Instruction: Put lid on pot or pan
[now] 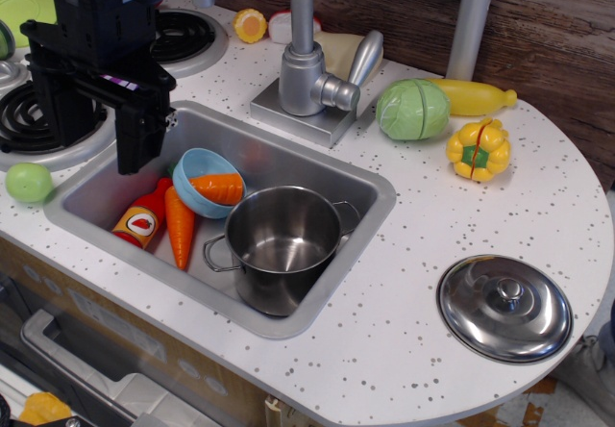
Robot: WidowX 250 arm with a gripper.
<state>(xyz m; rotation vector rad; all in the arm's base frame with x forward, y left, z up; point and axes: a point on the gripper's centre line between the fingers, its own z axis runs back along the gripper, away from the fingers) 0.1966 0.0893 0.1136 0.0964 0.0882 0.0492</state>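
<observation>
Gripper [137,148] hangs over the sink's [375,188] far-left corner, holding nothing; whether its jaws are parted or closed I cannot tell from this angle; lid [504,308] sits dome-up on the bench [404,350] at near right, well apart from the pot [281,247]; pot stands upright and empty in the sink, beside the blue bowl [205,179] and carrots [180,225]; step in hand looks like reaching the lid; go for the central knob [508,292], come straight down, grip square; rim is likely too flat and slick to pinch; lift clear of the sink edge before traversing left.
</observation>
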